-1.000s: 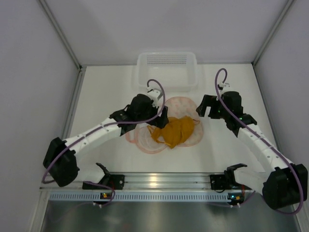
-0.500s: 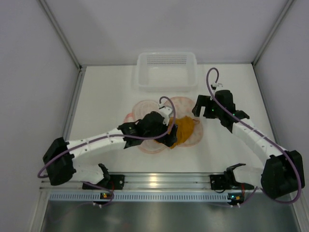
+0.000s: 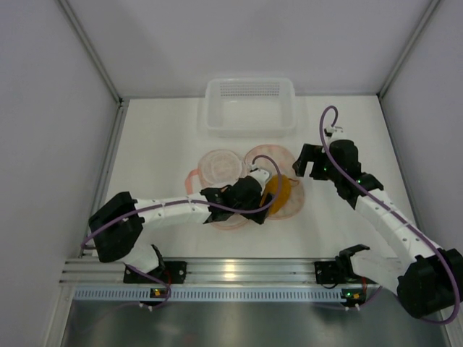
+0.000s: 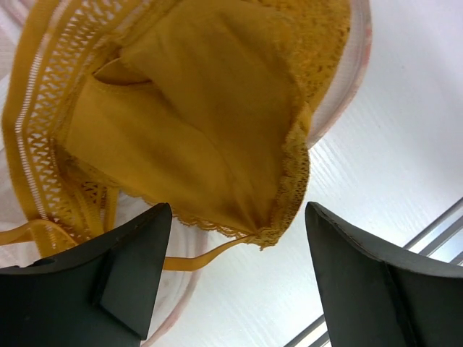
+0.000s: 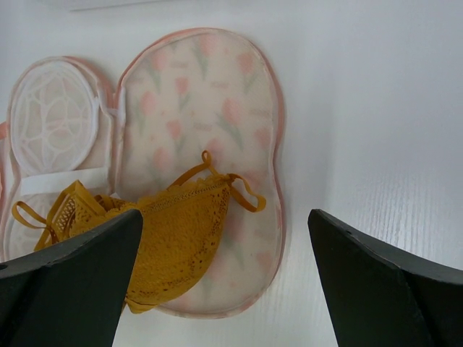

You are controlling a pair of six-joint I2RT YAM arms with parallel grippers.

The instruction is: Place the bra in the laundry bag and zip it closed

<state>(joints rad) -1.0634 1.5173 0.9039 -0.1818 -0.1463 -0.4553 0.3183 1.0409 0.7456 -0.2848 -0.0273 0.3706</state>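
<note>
Mustard bra on laundry bag | left end effector spread | right end effector spread

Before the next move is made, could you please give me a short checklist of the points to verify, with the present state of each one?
1. The laundry bag lies open and flat: ok.
2. The bra lies on the bag: ok, on its flower-print half.
3. The bra is wholly inside that half: not ok. A strap loop reaches onto the mesh half, and a lace corner sits at the rim.
4. The left hand is empty: ok, its fingers are apart just above the bra.
5. The right hand is empty: ok, it is open with nothing gripped.
6. The zipper pull is located: cannot tell.
</note>
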